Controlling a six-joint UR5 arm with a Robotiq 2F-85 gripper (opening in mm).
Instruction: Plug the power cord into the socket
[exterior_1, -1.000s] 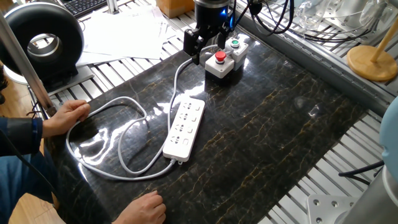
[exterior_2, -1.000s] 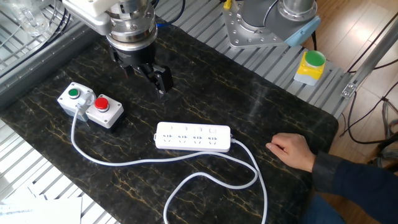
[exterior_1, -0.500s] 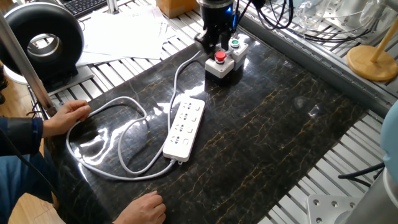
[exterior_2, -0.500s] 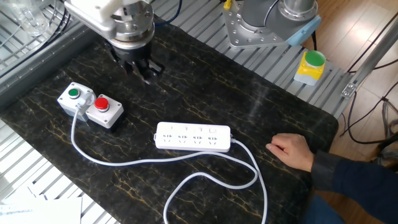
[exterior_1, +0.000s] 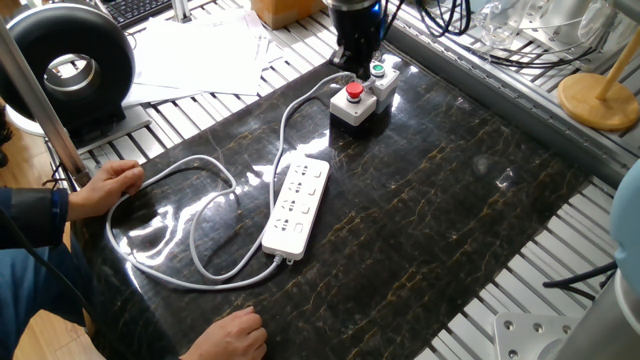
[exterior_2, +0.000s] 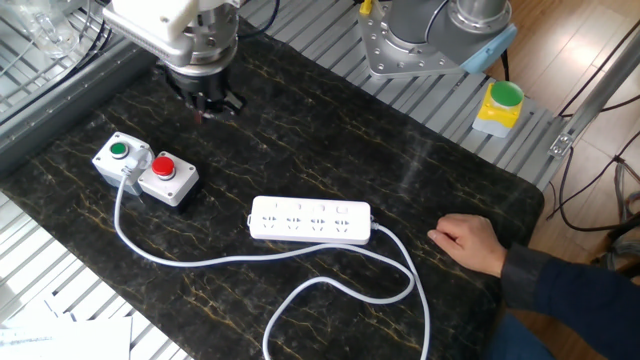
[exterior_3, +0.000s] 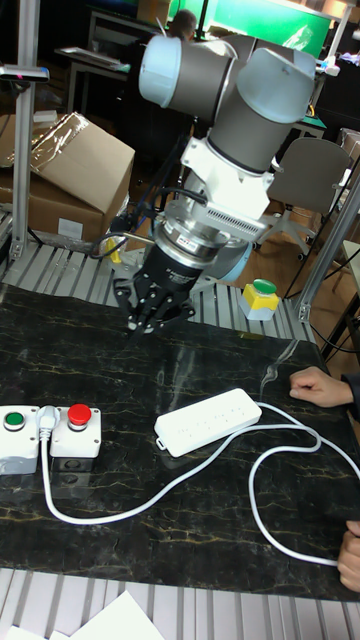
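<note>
Gripper: the black two-finger gripper (exterior_2: 207, 100) hangs above the dark marbled bench (exterior_2: 420, 170) near its far edge, fingers drawn narrow, holding nothing.
Socket: the flat white oblong power strip (exterior_2: 311, 219) lies near the bench's middle, outlet holes up.
Cord: the thin white power cord (exterior_2: 330, 285) loops from the strip toward the near edge; its plug end sits between the green and red buttons.
Button box: the small grey box with red and green buttons (exterior_2: 146, 168) sits beside the gripper.
Hand: a person's hand (exterior_2: 470, 243) rests at the bench edge.
Writing: none readable.

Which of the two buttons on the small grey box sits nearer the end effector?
The red button. The green one lies on the box's outer half, farther from the end effector; the red button sits on the half toward the power strip.
</note>
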